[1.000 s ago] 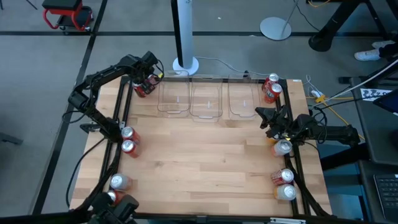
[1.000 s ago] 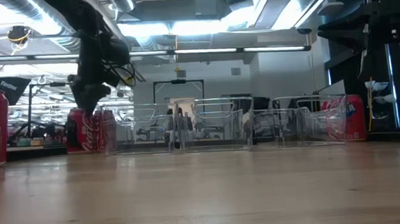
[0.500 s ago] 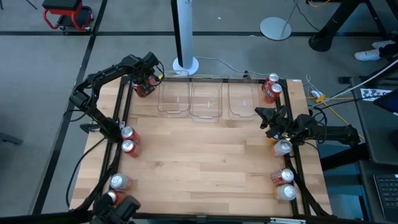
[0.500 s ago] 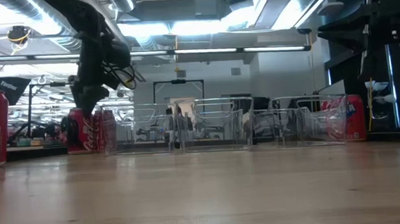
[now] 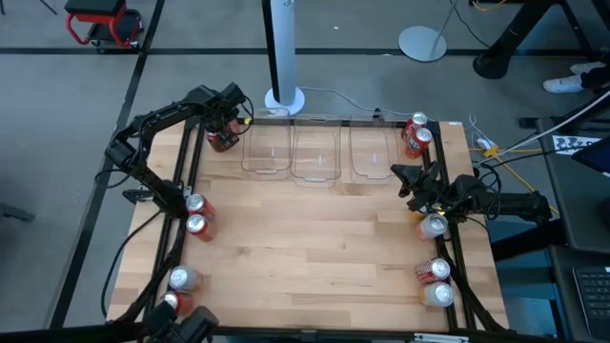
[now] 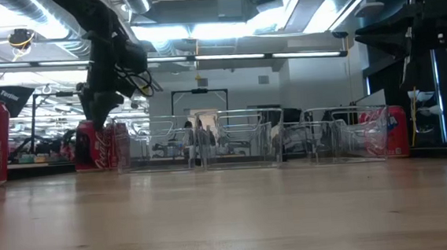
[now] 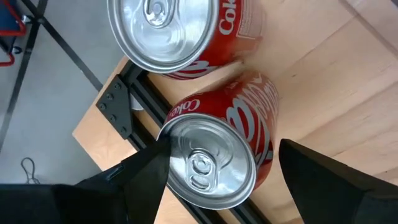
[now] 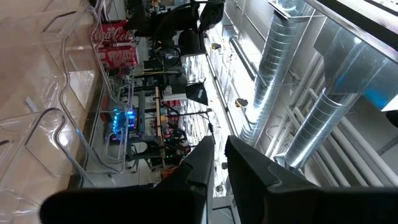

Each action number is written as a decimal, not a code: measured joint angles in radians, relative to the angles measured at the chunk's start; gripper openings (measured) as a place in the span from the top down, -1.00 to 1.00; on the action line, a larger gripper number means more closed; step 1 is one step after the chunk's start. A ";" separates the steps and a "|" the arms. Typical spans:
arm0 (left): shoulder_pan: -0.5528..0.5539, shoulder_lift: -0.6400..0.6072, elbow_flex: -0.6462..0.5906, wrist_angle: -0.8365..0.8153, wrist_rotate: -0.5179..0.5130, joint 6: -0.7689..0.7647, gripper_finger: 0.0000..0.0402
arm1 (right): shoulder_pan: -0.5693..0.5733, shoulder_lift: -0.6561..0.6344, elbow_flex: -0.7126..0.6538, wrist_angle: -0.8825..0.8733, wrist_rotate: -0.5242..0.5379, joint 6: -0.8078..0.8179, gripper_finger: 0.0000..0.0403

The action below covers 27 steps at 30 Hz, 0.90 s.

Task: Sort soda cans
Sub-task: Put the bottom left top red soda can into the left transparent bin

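High view: left gripper (image 5: 222, 130) astride corner soda cans (image 5: 221, 138) at table (image 5: 324, 248) edge

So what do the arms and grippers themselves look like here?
Both arms are black, jointed, with dark cables along the links. The left gripper has two flat, matte black, wedge-shaped fingers. The right gripper has the same dark, blocky fingers. No markings are visible on either.
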 joint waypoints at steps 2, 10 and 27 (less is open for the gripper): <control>-0.002 -0.007 0.003 -0.013 0.007 -0.015 -0.43 | 0.000 0.000 0.000 0.000 0.000 0.000 0.77; 0.014 -0.046 0.057 -0.019 -0.005 -0.084 -0.43 | 0.000 0.000 0.000 0.003 0.000 0.000 0.77; 0.052 -0.040 0.047 -0.077 0.052 -0.078 -0.32 | 0.000 0.000 0.000 0.000 -0.017 0.000 0.77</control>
